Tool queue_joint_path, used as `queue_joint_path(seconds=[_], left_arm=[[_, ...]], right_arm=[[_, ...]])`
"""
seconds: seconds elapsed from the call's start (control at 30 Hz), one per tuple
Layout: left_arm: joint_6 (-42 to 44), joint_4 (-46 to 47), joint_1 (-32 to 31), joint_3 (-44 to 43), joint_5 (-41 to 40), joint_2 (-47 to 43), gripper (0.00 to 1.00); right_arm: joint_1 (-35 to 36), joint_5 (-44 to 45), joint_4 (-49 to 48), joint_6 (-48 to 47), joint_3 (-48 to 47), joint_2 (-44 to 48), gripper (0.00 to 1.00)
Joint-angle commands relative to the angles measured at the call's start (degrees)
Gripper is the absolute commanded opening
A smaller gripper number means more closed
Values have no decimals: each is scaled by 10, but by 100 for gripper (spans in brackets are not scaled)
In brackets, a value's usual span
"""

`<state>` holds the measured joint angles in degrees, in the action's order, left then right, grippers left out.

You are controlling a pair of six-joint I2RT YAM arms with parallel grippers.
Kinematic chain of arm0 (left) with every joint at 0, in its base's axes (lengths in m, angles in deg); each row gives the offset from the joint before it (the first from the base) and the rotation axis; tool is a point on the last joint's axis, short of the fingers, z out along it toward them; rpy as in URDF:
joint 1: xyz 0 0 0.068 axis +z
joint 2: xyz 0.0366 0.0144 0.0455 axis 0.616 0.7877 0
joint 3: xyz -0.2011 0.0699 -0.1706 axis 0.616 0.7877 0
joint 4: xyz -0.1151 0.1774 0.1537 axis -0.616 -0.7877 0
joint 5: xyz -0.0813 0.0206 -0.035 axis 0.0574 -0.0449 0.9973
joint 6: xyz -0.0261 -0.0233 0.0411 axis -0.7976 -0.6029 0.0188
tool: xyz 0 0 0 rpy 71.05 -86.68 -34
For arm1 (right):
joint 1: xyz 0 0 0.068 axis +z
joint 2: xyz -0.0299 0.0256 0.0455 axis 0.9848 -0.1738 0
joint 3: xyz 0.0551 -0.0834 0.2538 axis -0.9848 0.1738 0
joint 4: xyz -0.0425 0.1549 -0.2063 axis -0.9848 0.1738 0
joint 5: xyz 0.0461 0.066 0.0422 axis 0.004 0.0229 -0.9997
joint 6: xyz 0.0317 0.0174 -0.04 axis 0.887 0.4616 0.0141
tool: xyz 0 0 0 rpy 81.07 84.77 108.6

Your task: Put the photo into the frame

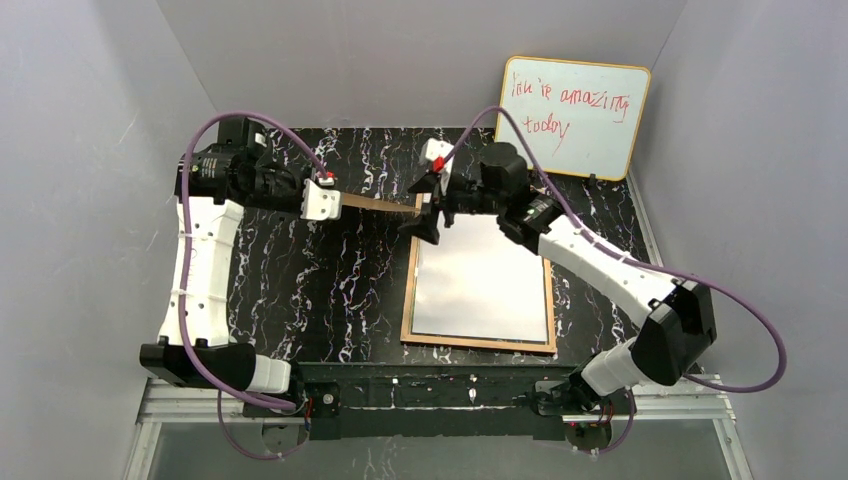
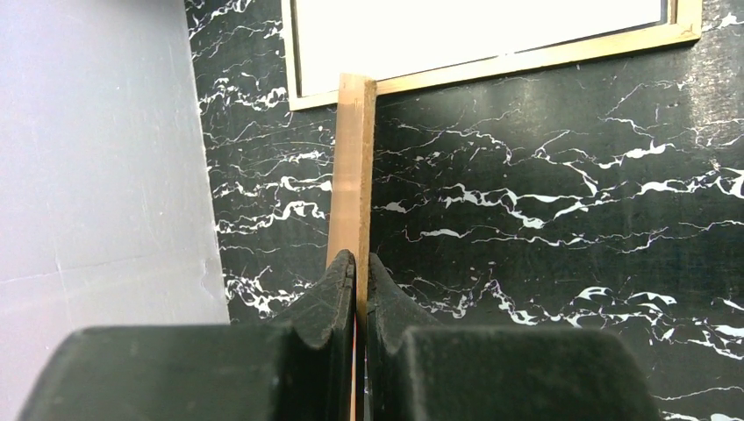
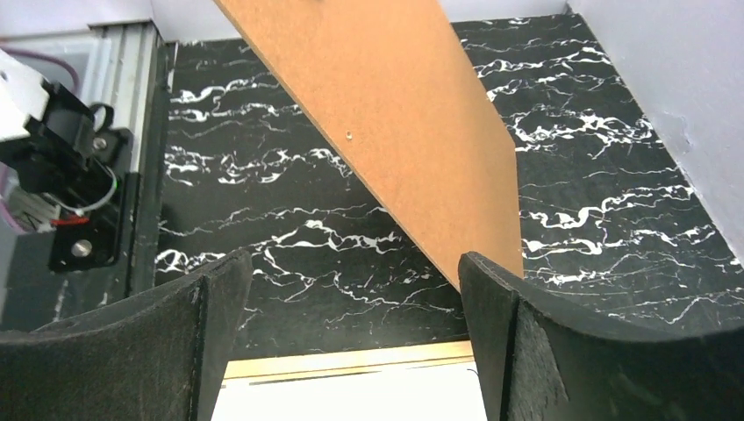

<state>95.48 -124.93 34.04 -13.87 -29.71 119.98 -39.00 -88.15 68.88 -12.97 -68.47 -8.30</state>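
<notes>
Two arms meet far on the table [image 1: 330, 290]. From above, the left gripper [image 1: 338, 203] pinches the panel [image 1: 380, 204] and the right gripper [image 1: 425, 207] is spread at the frame's [image 1: 478, 343] far left corner, with the photo [image 1: 485, 280] white side up inside. Left wrist: the fingers [image 2: 338, 289] clamp the panel's edge. Right wrist: the jaws are wide, with the panel slanting beyond.

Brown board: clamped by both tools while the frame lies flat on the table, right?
Not quite. Only the left tool clamps the brown board; the right tool stands open, as the right wrist view shows. The frame does lie flat on the table.
</notes>
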Motion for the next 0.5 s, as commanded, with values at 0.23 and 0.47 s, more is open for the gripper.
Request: queue_joint_path(seconds=[0.23,0.47], left_arm=[[-29,-50,-34,-33,-8,-6,0],[-28,-50,-37,-33,-14,-11,0]], right_arm=[[89,92,-96,-167,1,-67,94],[110,200,-179,-192,19,-100,79]])
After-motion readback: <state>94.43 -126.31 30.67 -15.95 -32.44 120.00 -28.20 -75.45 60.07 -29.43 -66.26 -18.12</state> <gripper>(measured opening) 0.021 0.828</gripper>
